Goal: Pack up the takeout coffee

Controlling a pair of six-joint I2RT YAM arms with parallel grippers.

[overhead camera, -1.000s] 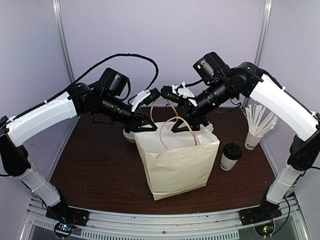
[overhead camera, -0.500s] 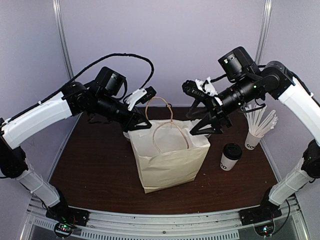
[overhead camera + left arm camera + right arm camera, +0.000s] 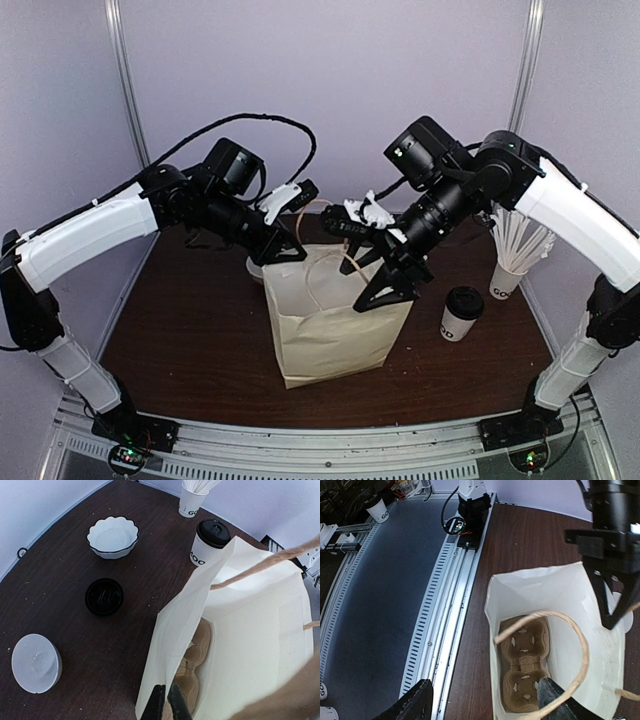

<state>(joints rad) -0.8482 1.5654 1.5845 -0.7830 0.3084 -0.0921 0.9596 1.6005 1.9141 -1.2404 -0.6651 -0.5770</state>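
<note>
The takeout coffee (image 3: 462,313), a white cup with dark letters and a black lid, stands on the table right of the paper bag (image 3: 335,325); it also shows in the left wrist view (image 3: 210,542). My left gripper (image 3: 283,248) is shut on the bag's rim at its back left (image 3: 166,706). My right gripper (image 3: 385,290) is wide open over the bag's right rim (image 3: 485,702), holding nothing. One right finger (image 3: 555,700) hangs over the bag's mouth, by a twine handle (image 3: 570,645). A brown cardboard cup carrier (image 3: 525,670) lies in the bag's bottom.
A cup of white sticks (image 3: 515,255) stands at the back right. Behind the bag are a scalloped white bowl (image 3: 113,536), a loose black lid (image 3: 104,596) and a round grey-white dish (image 3: 36,662). The metal rail (image 3: 450,620) runs along the near edge.
My right gripper has swung out to the right and then back left and down over the bag's right rim, staying open. The bag shifted slightly left. My left gripper kept its hold.
</note>
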